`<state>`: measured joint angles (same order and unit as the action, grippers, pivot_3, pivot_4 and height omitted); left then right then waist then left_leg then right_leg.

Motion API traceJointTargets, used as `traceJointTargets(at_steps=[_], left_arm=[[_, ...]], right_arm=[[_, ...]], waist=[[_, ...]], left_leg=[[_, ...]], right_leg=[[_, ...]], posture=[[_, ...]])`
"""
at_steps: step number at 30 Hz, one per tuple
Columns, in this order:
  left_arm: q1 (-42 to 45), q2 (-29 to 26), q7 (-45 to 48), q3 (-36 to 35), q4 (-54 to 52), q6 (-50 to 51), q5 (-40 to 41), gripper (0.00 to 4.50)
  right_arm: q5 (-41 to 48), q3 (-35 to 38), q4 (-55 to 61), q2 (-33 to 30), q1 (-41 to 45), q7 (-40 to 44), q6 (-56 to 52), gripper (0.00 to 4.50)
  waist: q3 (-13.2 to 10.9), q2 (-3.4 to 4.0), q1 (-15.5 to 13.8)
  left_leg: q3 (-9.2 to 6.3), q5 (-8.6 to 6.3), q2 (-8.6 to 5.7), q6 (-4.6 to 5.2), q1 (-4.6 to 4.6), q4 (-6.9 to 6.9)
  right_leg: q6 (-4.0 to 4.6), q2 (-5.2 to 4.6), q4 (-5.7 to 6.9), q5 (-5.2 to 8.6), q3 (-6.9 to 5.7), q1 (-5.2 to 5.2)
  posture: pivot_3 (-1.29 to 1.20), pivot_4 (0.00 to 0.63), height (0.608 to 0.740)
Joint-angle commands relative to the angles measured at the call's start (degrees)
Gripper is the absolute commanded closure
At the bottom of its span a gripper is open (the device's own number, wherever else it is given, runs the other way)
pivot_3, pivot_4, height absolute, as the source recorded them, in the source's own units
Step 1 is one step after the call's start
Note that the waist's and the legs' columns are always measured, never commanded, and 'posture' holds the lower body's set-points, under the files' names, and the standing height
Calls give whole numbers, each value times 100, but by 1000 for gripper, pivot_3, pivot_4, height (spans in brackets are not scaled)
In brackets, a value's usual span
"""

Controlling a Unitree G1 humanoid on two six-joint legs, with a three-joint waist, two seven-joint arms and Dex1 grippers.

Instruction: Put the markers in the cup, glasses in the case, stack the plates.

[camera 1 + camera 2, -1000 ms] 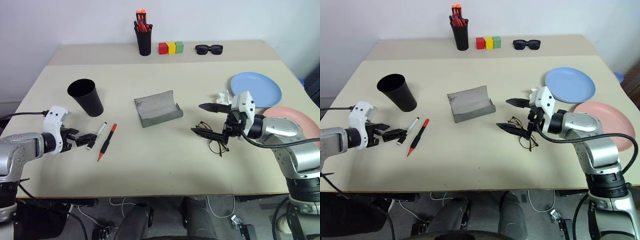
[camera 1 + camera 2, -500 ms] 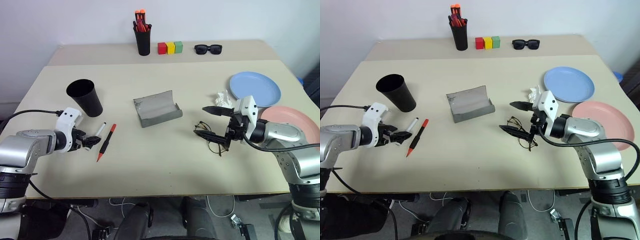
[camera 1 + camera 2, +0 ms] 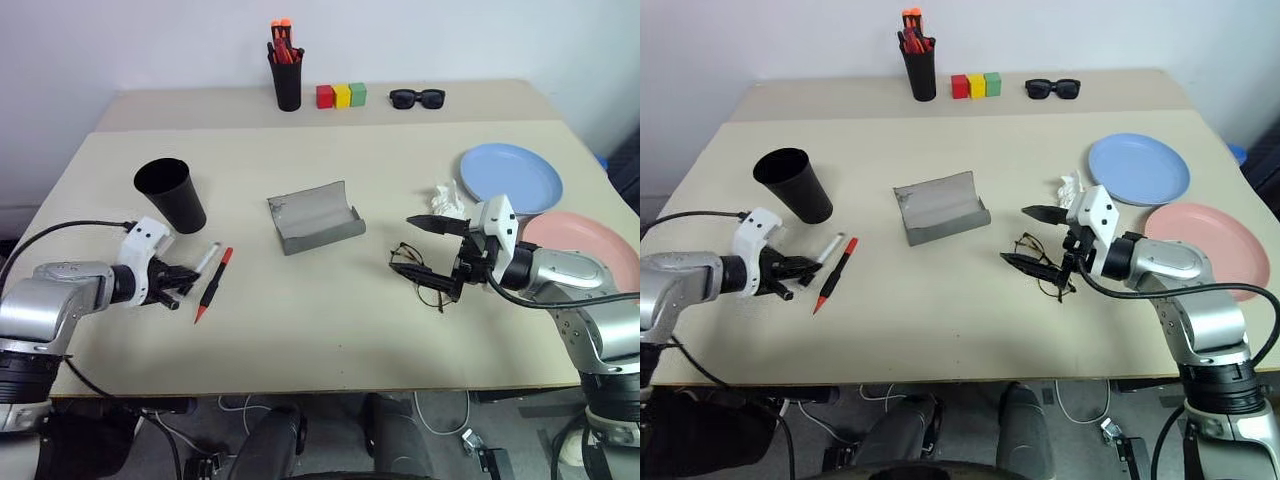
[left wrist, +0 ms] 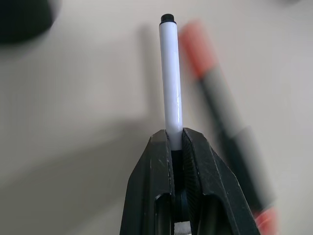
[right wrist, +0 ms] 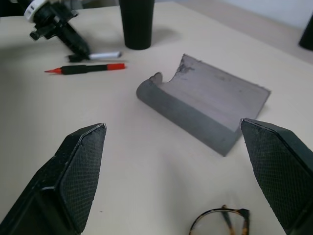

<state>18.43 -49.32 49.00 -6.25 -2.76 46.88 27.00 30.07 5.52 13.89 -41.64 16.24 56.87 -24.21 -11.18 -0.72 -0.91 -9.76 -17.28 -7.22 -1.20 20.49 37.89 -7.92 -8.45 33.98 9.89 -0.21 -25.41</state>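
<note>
Gripping the whitish-ended marker (image 4: 170,78) just in front of the cup (image 3: 170,194), the left gripper (image 4: 176,147) must lift it in; the red-capped marker (image 3: 214,284) lies beside. The right gripper (image 3: 425,246) hovers wide over the glasses (image 3: 422,281).

No legible txt anywhere.

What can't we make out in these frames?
- White-ended marker: its near end is hidden between the left gripper fingers in the left wrist view.
- Red-capped marker: blurred there, lower end cut by the edge.
- Glasses: right wrist view's edge cuts off most of the frame.
- Pink plate: the right arm covers part of it in the head views.
</note>
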Motion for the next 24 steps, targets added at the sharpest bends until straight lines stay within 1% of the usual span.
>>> traceJointTargets(at_steps=[1, 4, 5, 8, 10, 15, 17, 19, 24], left_arm=[[492, 297, -57, -743, -110, -999, 194, 4457], [806, 719, -107, -985, 11, -1778, 237, 4457], [939, 900, -153, -1078, 95, -2060, 268, 4457], [1323, 1204, -421, -1214, 376, -2726, 105, 4457], [1676, 1390, -875, -1477, 707, -2885, 187, 4457], [2164, 1431, -1903, -1934, 1726, -3866, -261, 4457], [2213, 1469, -2107, -2040, 2014, -3883, -224, 4457], [2215, 1460, -2080, -1911, 2272, -4139, -396, 4457], [2144, 1564, -2156, -1712, 2463, -4310, -576, 4457]], right_arm=[[256, 259, -45, -4, 182, 77, -16, 0], [461, 317, -134, 158, 420, -52, -150, 0], [421, 275, -153, 171, 458, -60, -124, 0], [375, 212, -170, 200, 521, -50, -133, 0], [385, 215, -188, 206, 559, -45, -168, 0], [371, 223, -199, 173, 589, -24, -215, 0], [367, 223, -202, 173, 625, -34, -236, 0], [321, 186, -195, 172, 647, -21, -221, 0], [316, 166, -146, 186, 735, -60, -281, 0]], waist=[[-1, -1, 4], [0, 0, 29], [2, 3, 35], [2, 3, 27], [1, 0, 19], [-1, -2, 32], [0, -2, 29], [0, -2, 18], [1, -6, 8]], left_leg=[[0, 0, 0, 0, 0, 1], [0, 0, 0, -1, -1, 1], [0, 0, 2, 0, -4, 1], [3, -3, 2, -2, -5, 0], [6, -3, 2, -2, -3, 0], [8, -3, 1, -2, -2, 5], [7, -3, 1, -2, -4, 4], [8, -3, 0, -2, -2, 5], [11, -3, -4, -1, 1, 13]], right_leg=[[1, 0, 0, -1, 0, 0], [4, 0, 1, -3, 0, 0], [4, 0, 0, -4, 1, 0], [5, 0, -2, -4, 1, 0], [5, 1, -5, -5, 1, 0], [0, 2, -7, -8, 2, 0], [0, 2, -7, -8, 3, 0], [0, 2, -7, -8, 3, 1], [-7, 2, -9, -12, 2, 5]], posture=[[0, 150, 740], [0, 150, 740], [0, 150, 740], [0, 150, 740], [0, 150, 740], [0, 150, 740], [0, 150, 740], [0, 150, 740], [0, 150, 740]])
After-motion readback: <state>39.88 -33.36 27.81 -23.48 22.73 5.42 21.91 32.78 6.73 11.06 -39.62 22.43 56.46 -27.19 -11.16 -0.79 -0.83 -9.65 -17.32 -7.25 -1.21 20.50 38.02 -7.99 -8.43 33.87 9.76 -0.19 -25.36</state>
